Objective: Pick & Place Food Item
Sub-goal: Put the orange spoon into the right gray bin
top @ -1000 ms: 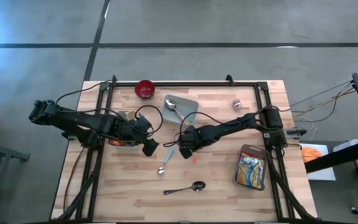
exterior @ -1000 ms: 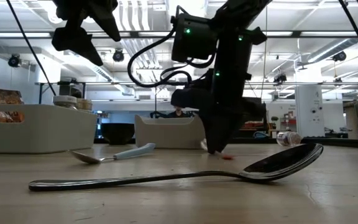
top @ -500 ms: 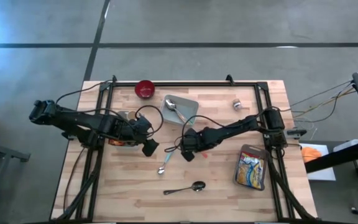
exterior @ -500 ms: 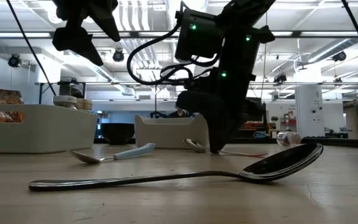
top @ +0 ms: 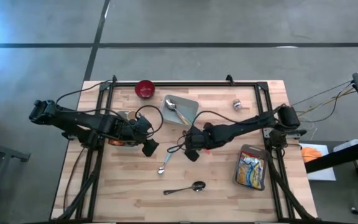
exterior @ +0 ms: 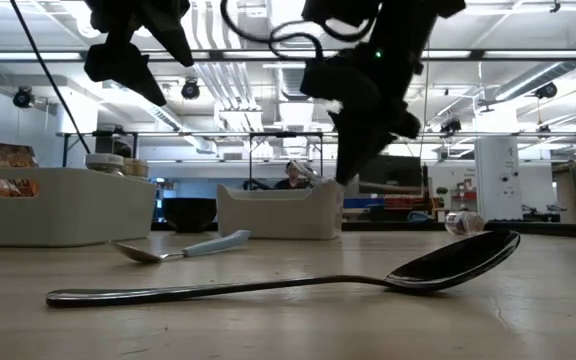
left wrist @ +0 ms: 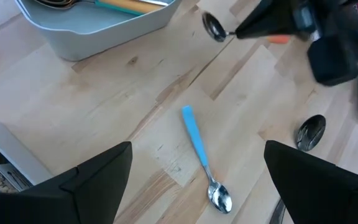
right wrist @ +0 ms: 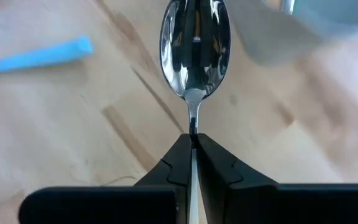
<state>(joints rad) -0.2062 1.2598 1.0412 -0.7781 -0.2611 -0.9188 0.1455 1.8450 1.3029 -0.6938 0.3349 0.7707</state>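
Right hand, pinched on the handle of a metal spoon lifted above the table centre, should keep it level en route to the grey tray; left hand hovers released left of the centre.

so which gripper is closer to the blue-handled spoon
Right. The left gripper hovers high to one side of the blue-handled spoon; the right gripper is closer, shut on a metal spoon.
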